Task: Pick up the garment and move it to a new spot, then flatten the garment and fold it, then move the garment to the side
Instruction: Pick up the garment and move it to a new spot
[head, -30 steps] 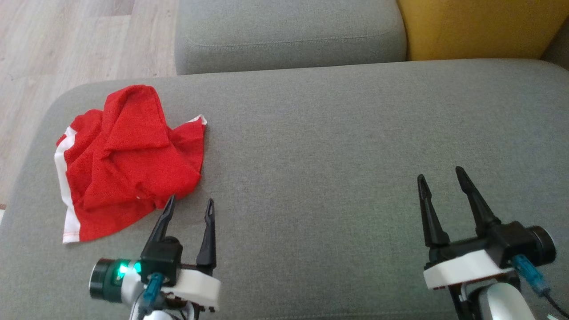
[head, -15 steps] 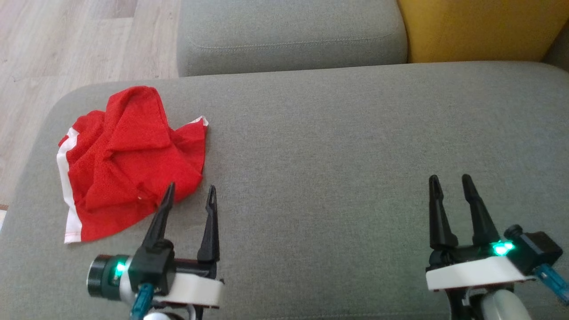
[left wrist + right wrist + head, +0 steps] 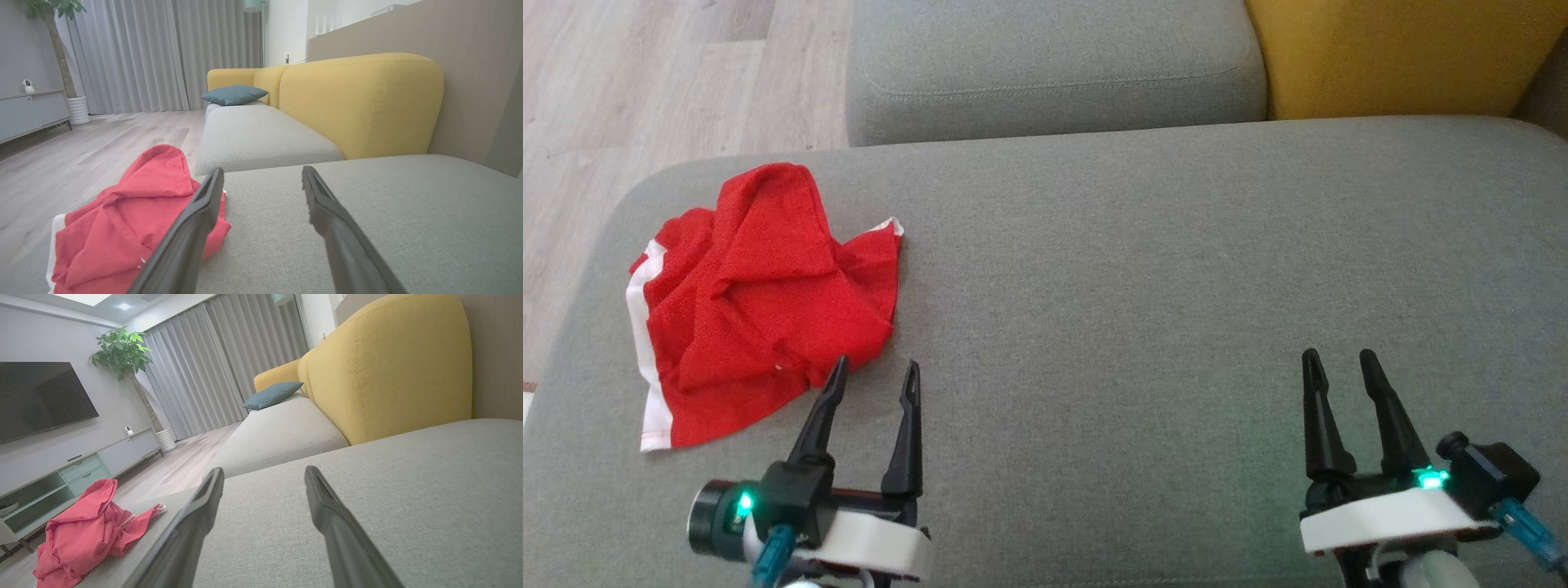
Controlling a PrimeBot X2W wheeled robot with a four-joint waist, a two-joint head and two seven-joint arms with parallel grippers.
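We saw the left gripper point(image 3: 876, 363) with its jaws spread wide and nothing between them, fingers pointing away from us low over the seat. The tip of its outer finger point(image 3: 823, 404) lay over the near edge of the garment point(image 3: 760, 302) in the head view; we could not tell whether it touched the cloth. The right gripper point(image 3: 1338, 354) was parted too, just as wide, and held nothing; it hung above bare fabric, well apart from the garment.

The garment, red with a white band along one edge, sat crumpled in a loose heap near the left end of the seat cushion point(image 3: 1143, 286), close to that cushion's rounded corner. The cushion was a broad grey woven one, and the rest of it lay bare. Beyond it stood a second cushion point(image 3: 1054, 65) of the same grey, and to the right of that rose a yellow backrest point(image 3: 1388, 49). A pale wooden floor point(image 3: 645, 82) ran past the left side.

From the wrist cameras we made out a blue pillow point(image 3: 233, 94) at the far end of the sofa, long grey curtains point(image 3: 163, 53) behind it, a tall plant point(image 3: 118, 355) in a white pot, a dark television point(image 3: 41, 400) on the wall and a low cabinet point(image 3: 81, 465) beneath it.
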